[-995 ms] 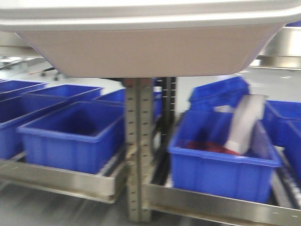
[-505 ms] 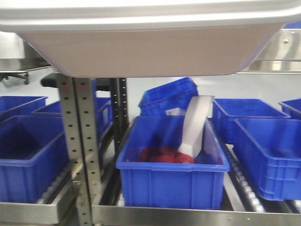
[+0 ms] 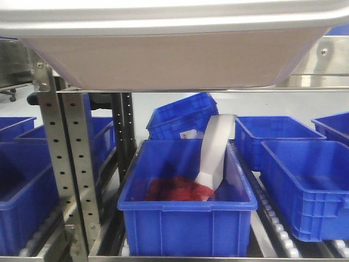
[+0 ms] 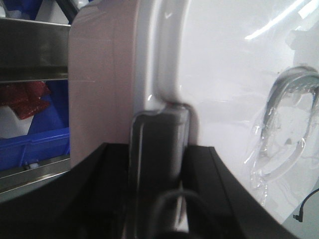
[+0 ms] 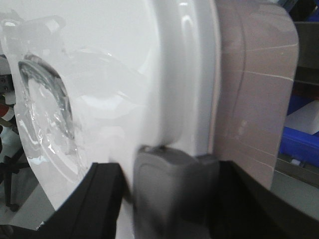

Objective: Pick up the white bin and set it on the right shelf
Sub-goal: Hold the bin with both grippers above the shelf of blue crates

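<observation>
1. At the top of the front view, the white bin [image 3: 174, 60] spans the full width. Its pinkish body shows from below, with the white lid rim above, and it hangs over the crate level.
2. Left gripper [image 4: 159, 149] is clamped on the bin's lid rim. One grey finger [image 4: 158, 129] lies flat over the lid edge; the other is hidden behind the bin.
3. Right gripper [image 5: 174, 184] has the same grip on the opposite rim. Its grey finger [image 5: 172, 169] presses on the lid edge, and the second finger is out of sight.
4. Right shelf [image 3: 322, 60]: the steel front rail with a rivet shows at upper right, just behind the bin's right corner. The bin hides most of it, and I can't tell if they touch.
5. Below, the near blue crate [image 3: 185, 218] holds red material [image 3: 174, 190] and a curved white piece [image 3: 215, 153] leaning upright.
6. A tilted blue crate [image 3: 182, 117] sits behind it, further off.
7. A perforated upright [image 3: 68, 164] stands at left.
8. More blue crates [image 3: 305, 191] sit to the right.
</observation>
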### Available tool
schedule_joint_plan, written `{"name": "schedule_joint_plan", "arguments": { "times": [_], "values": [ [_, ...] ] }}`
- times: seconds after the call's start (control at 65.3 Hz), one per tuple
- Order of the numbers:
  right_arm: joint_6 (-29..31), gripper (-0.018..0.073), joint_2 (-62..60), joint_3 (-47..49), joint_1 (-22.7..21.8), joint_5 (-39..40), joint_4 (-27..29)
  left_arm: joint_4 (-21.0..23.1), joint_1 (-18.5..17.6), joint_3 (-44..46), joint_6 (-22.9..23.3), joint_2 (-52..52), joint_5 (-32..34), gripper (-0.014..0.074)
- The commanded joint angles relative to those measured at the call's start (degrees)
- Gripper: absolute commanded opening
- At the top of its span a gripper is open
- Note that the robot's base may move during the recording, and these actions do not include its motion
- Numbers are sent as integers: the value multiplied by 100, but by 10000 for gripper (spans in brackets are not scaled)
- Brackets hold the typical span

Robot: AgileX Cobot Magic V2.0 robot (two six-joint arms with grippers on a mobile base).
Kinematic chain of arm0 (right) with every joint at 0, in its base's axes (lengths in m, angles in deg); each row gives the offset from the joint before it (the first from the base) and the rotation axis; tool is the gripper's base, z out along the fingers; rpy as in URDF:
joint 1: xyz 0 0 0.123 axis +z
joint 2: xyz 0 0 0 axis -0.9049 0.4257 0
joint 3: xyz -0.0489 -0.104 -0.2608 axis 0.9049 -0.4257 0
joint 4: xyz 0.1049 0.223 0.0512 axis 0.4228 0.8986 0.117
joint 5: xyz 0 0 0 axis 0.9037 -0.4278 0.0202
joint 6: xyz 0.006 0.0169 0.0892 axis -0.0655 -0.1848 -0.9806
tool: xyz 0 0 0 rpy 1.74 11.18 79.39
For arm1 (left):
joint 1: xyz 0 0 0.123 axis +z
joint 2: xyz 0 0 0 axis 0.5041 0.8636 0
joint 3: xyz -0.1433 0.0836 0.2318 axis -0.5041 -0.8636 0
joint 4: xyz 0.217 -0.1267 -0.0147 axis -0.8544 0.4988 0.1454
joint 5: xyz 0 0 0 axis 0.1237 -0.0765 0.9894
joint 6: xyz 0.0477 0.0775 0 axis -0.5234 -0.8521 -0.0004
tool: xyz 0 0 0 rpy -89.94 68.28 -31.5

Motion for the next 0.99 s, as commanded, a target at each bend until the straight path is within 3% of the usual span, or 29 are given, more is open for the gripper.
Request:
{"name": "schedule_joint_plan", "arguments": {
  "times": [0.0,0.979],
  "values": [
    [36,360,-159,208,93,-773,983,1086,-133,165,-18,-145,-592,133],
    [36,360,-159,208,93,-773,983,1086,-133,165,-18,-145,-592,133]
  ]
}}
